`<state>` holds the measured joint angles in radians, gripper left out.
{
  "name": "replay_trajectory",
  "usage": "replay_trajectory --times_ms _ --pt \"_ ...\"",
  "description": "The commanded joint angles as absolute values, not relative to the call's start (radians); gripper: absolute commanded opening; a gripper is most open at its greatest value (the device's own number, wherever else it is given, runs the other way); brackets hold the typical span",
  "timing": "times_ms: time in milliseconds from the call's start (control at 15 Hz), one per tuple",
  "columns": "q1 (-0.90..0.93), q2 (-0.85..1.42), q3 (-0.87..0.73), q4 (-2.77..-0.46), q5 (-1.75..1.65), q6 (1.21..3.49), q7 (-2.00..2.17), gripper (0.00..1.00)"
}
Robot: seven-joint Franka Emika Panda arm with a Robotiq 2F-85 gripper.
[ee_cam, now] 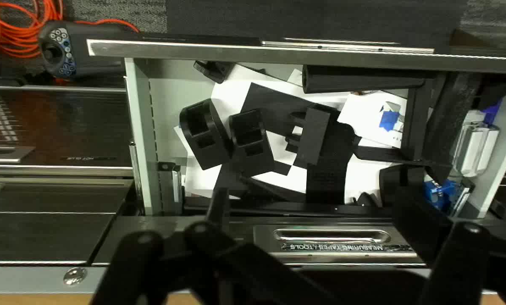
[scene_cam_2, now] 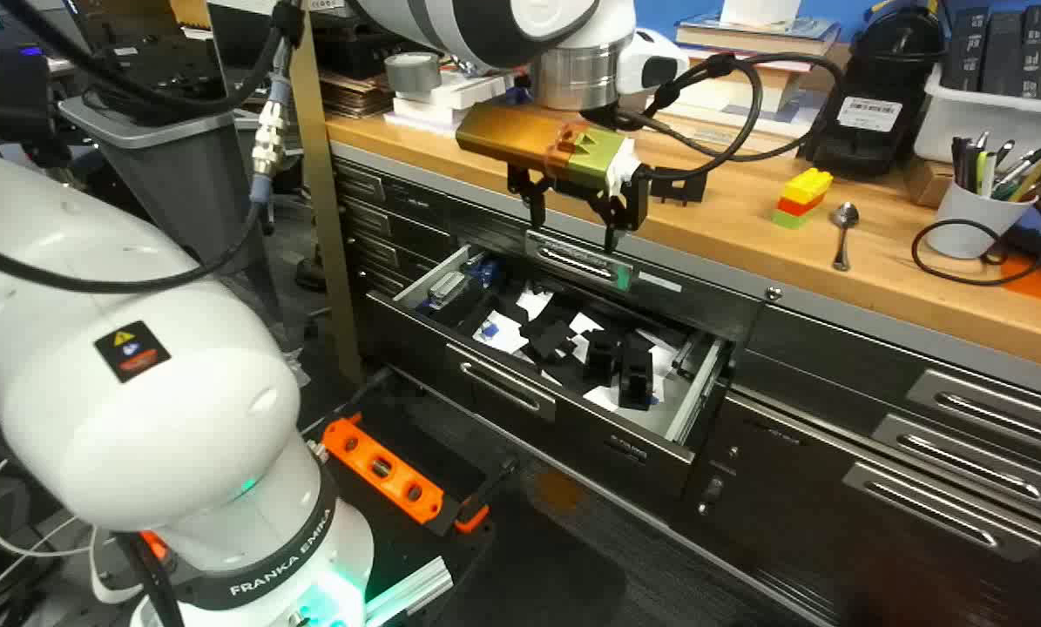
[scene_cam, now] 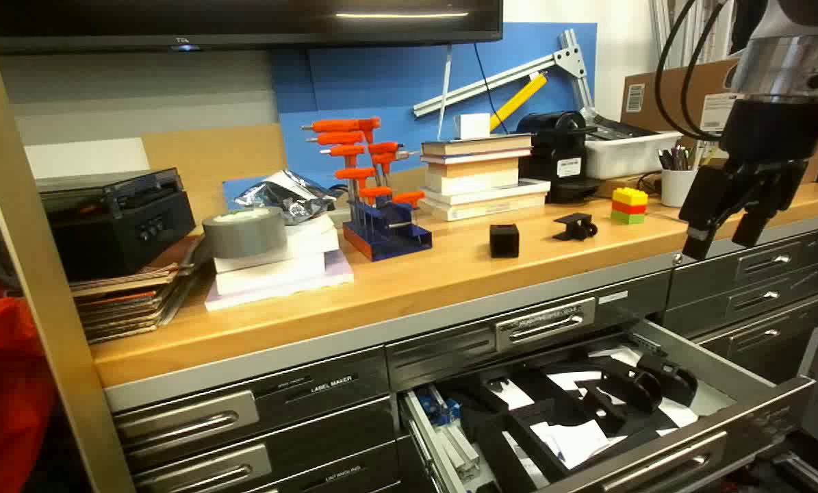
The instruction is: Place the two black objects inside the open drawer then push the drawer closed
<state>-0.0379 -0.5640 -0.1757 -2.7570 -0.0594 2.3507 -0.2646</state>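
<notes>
Above the open drawer (scene_cam_2: 577, 420) and close to the edge of the wooden counter (scene_cam: 436, 274), the gripper (scene_cam_2: 574, 233) is held with its fingers (scene_cam_2: 611, 237) pointed down and spread well apart. Between them, in the wrist view, the handle plate (ee_cam: 333, 235) of a closed drawer (scene_cam: 443, 352) is framed. Beneath the gripper, the open drawer is strewn with black parts (ee_cam: 329, 169) and white sheets (ee_cam: 365, 112); among these, two chunky black holders (ee_cam: 212, 154) with square hollows are set side by side toward one end. On the counter beyond the gripper, apart from the fingers and outside the drawer, a black cube (scene_cam: 504, 241) is set near the front edge, and near it a black bracket (scene_cam: 574, 226), with a flat plate and a rounded part, is laid. Behind these, books (scene_cam: 474, 179) are stacked, and a larger black device (scene_cam: 545, 154) is stood beside them. Farther along the counter from the gripper, yellow, red and green bricks (scene_cam_2: 801, 205) are joined in one small stack, a spoon (scene_cam_2: 843, 239) is laid flat, and pens (scene_cam_2: 995, 161) are held in a white cup (scene_cam_2: 964, 218). Well below the gripper, an orange level (scene_cam_2: 398, 479) is placed near the robot's base (scene_cam_2: 346, 544).
</notes>
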Motion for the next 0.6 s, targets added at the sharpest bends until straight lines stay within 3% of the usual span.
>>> replay_trajectory --times_ms 0,533 --pt "-0.045 -0.564 -0.168 -2.753 -0.054 2.348 -0.268 1.00" --pt "-0.029 -0.575 -0.173 -2.743 -0.006 2.358 -0.247 1.00"
